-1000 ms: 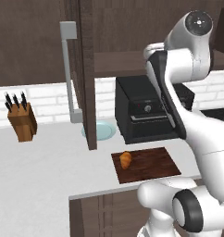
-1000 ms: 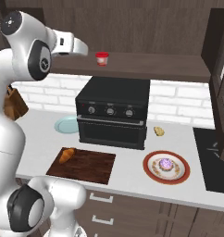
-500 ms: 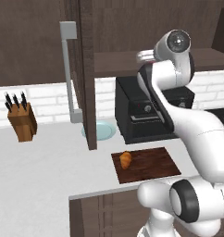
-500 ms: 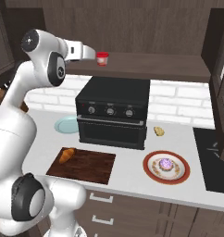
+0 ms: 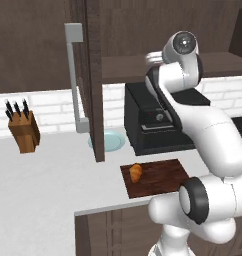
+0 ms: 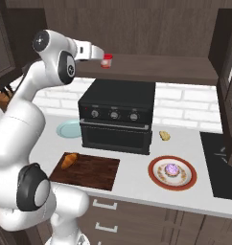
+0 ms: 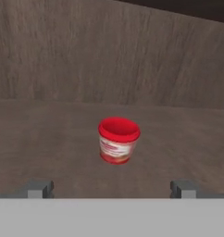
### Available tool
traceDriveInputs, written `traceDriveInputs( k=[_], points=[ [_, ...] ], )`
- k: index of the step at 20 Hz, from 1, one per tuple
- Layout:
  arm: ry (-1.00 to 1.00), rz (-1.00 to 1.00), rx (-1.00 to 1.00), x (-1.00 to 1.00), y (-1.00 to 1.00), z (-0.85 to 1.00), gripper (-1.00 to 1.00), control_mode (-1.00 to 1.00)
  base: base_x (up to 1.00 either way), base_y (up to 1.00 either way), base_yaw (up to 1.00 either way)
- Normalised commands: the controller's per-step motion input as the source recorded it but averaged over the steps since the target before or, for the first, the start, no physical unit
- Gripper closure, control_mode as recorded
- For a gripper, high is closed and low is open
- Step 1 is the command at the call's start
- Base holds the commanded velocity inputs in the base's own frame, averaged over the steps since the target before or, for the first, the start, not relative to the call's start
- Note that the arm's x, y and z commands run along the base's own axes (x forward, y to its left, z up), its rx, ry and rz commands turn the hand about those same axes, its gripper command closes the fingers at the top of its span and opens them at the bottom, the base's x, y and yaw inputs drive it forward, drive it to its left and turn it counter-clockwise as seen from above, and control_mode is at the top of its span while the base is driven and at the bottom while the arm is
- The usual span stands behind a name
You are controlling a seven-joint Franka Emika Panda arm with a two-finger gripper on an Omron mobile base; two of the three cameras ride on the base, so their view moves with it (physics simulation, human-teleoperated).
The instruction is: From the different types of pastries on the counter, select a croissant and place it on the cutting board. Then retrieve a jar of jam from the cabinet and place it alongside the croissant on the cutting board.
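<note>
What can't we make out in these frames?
- Jar of jam label: hand view, print too blurred to read.
- Claw: right base view, fingers too small to judge the gap to the jar.
- Small pastry beside the oven: right base view, too small to identify.
- Pale blue plate: left base view, partly hidden by the open cabinet door.

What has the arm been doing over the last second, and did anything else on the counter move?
The arm swung its open gripper in toward the jar of jam on the cabinet shelf, now just short of it; nothing gripped yet. The croissant stayed on the cutting board, and the frosted pastry on its plate did not move.
</note>
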Motion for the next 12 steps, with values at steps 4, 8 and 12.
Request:
traceDriveInputs(
  k=[4,8,12],
  points=[
    [0.03,-0.03,0.08,0.07,-0.34,-0.01,-1.0,-1.0,0.0,0.0,0.0],
    [0.0,-0.03,0.06,0.23,-0.19,-0.02,-1.0,-1.0,0.0,0.0,0.0],
    [0.01,-0.02,0.03,0.41,-0.02,-0.1,-1.0,-1.0,0.0,0.0,0.0]
  ],
)
